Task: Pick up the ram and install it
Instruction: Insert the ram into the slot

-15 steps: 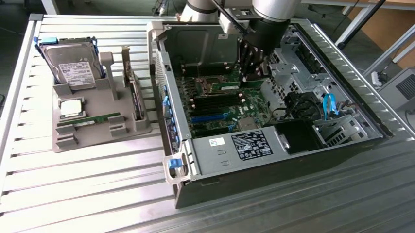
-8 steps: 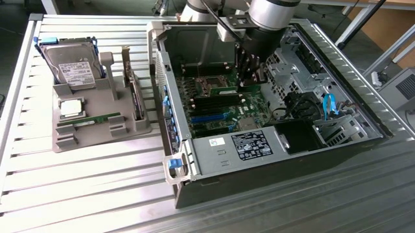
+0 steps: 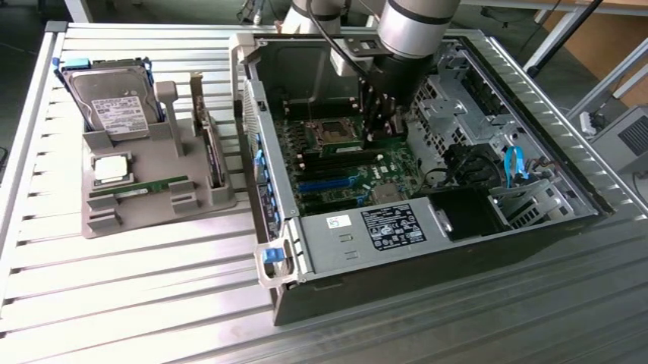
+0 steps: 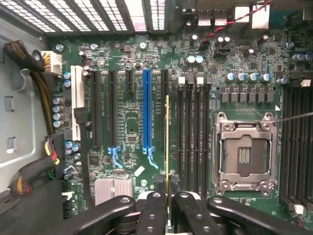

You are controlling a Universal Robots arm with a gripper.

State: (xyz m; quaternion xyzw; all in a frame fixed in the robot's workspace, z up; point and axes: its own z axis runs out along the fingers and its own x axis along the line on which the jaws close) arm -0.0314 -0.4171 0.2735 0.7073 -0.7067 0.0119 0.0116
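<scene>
**Holding the ram over the motherboard**

I am watching the gripper point(image 4: 167, 195) pinching the ram point(image 4: 167, 137) edge-on between its dark fingers point(image 4: 152, 208), inside the open computer case point(image 3: 426, 265). The stick is hanging over the green motherboard point(image 4: 129, 147), just beside the row of black memory slots point(image 4: 191, 132), with the blue expansion slot point(image 4: 146, 110) near on its other side. I cannot tell whether it is touching the board. The open processor socket point(image 4: 243, 156) is sitting past the slots, and a cable bundle point(image 4: 36, 63) is running along the case wall. On the exterior view's left, a grey tray point(image 3: 152, 216) is carrying a hard drive point(image 3: 114, 102), a processor chip point(image 3: 109, 168) and a second green stick point(image 3: 152, 185). The drive's white label and the black label point(image 3: 395, 225) in the case are too small for me to read.
</scene>
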